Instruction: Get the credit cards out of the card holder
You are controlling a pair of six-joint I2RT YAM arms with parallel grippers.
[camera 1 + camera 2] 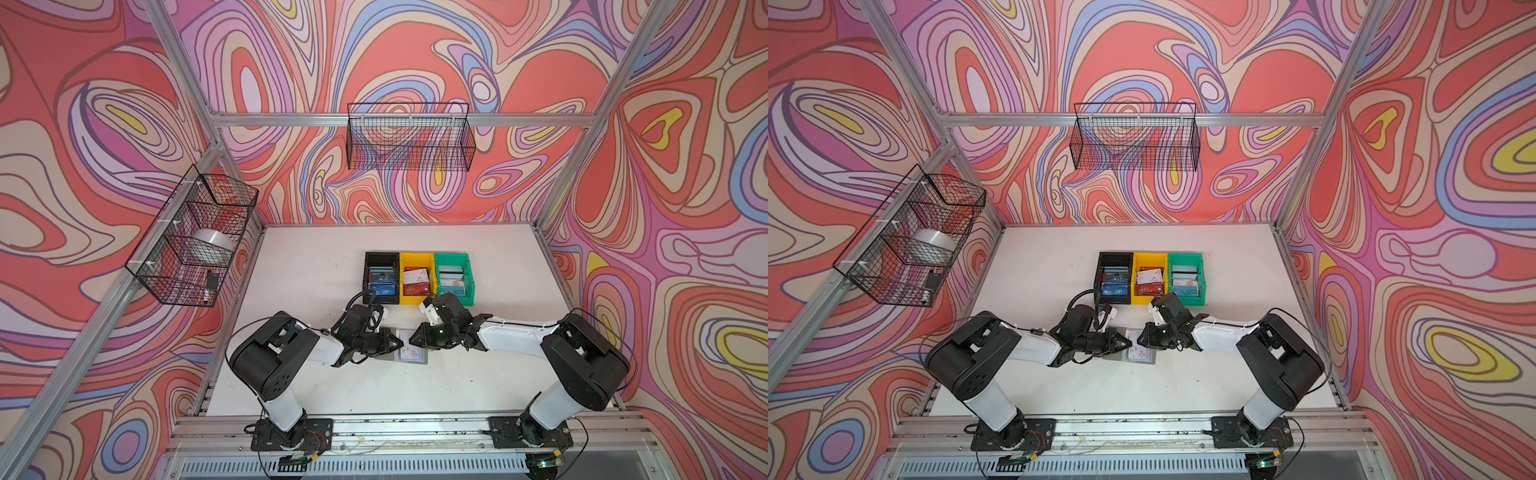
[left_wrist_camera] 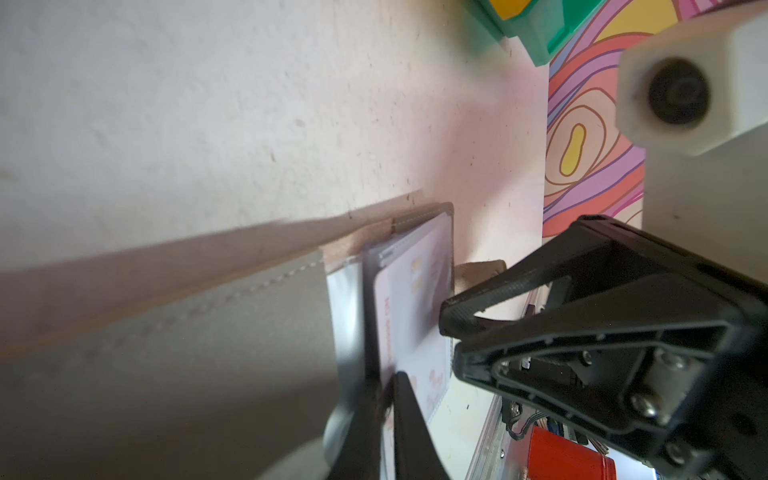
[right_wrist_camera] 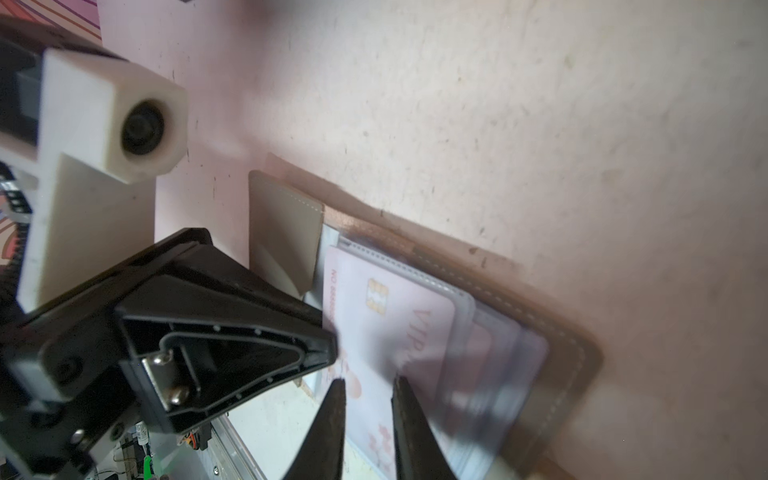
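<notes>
The grey card holder [image 1: 384, 358] lies spread open at the middle of the table in both top views, between my two grippers. Its left cover [image 3: 282, 232] stands tilted up. A white credit card [image 3: 399, 316] with a chip and red print lies in a clear sleeve on the right half, its edge sticking out toward the spine. My left gripper [image 2: 387, 380] is shut on that edge of the card [image 2: 415, 307]. My right gripper [image 3: 369, 380] hangs just over the card, jaws a small way apart with the card's face showing between them. The two gripper tips [image 1: 401, 343] [image 1: 410, 338] nearly meet.
Behind the holder stands a row of black [image 1: 380, 276], yellow [image 1: 415, 272] and green [image 1: 454, 272] bins with cards in them. Wire baskets hang on the left wall [image 1: 191, 237] and back wall [image 1: 409, 137]. A metal rail [image 1: 415, 428] runs along the table's front edge.
</notes>
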